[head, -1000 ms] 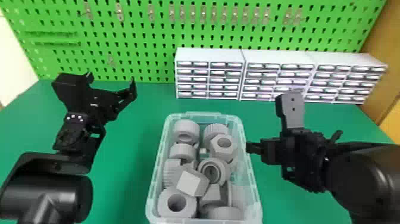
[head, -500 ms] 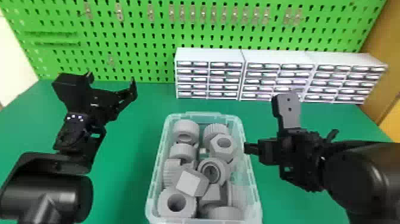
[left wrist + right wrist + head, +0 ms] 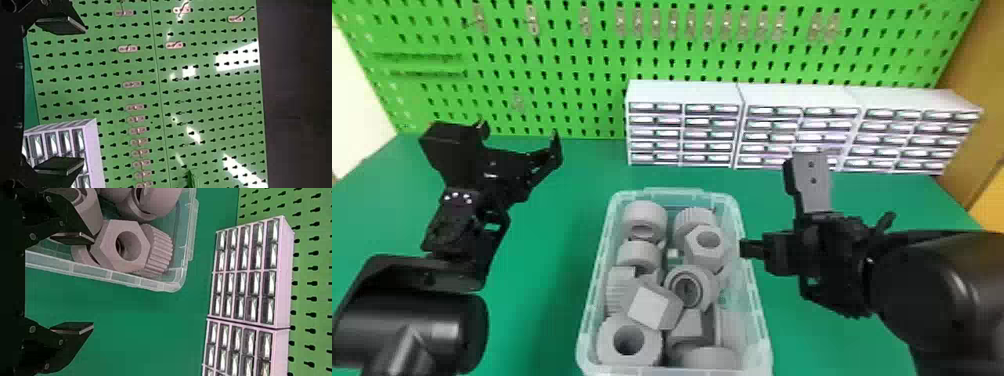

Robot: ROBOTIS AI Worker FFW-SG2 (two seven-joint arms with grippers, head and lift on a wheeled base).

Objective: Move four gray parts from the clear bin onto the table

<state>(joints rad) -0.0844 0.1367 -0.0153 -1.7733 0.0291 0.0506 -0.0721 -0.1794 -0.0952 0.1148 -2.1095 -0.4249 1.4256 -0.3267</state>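
The clear bin (image 3: pixel 756 300) stands in the middle of the table in the head view, filled with several gray parts, among them a hexagonal nut (image 3: pixel 704 245) near its right wall. My left gripper (image 3: pixel 519 131) is parked up at the left, away from the bin; in the left wrist view the same gripper (image 3: pixel 60 96) has its fingers wide apart. Just right of the bin is my right gripper (image 3: pixel 767 210), one finger close to the bin's right rim. From the right wrist view, the right gripper (image 3: pixel 73 282) is open and empty, with one finger beside the hexagonal nut (image 3: pixel 123 246).
Three white drawer cabinets (image 3: pixel 797 95) line the back of the green table (image 3: pixel 542 220), right of center. Behind them rises a green pegboard (image 3: pixel 572 55) with metal hooks. The bin's walls stand up around the parts.
Over the last second my right gripper has shifted slightly to the left, toward the bin. The left arm, the bin and the parts look unchanged.
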